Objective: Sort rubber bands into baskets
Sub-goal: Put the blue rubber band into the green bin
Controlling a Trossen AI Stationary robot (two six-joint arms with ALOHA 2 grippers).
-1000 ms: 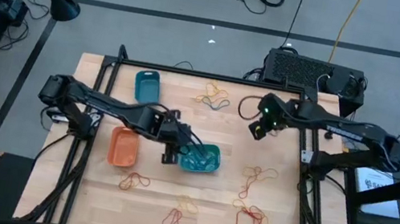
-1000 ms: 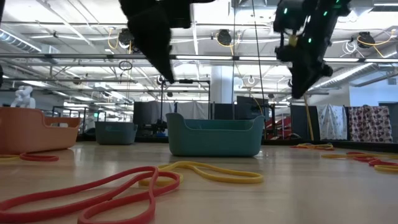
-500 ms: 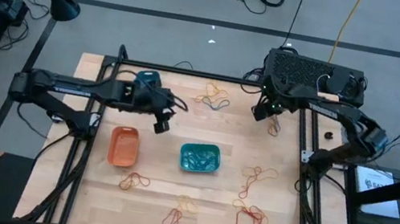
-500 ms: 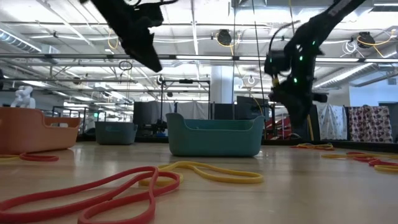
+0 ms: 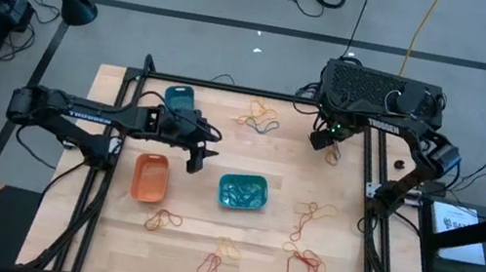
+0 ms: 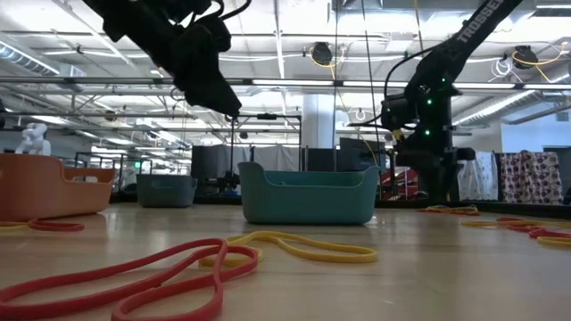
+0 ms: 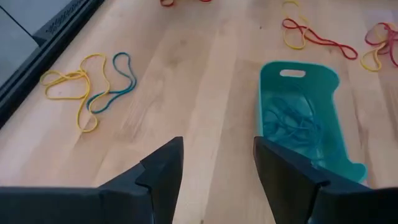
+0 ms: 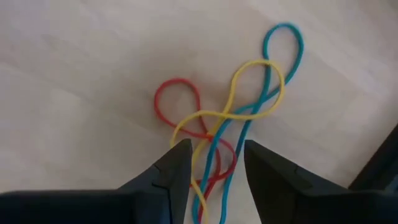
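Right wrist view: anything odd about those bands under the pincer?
Yes. The red band, yellow band and teal band lie crossed over one another, right ahead of the open right pincer; one grab may lift mixed colours.

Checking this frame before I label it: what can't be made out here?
- Orange basket: the low view shows only its wall.
- Blue basket: the left arm covers part of it in the high view.
- Tangle of red, yellow and blue-green bands: in the right wrist view the right gripper hides its near end, so any contact is unclear.
- Teal basket: the left gripper's finger covers its near corner.
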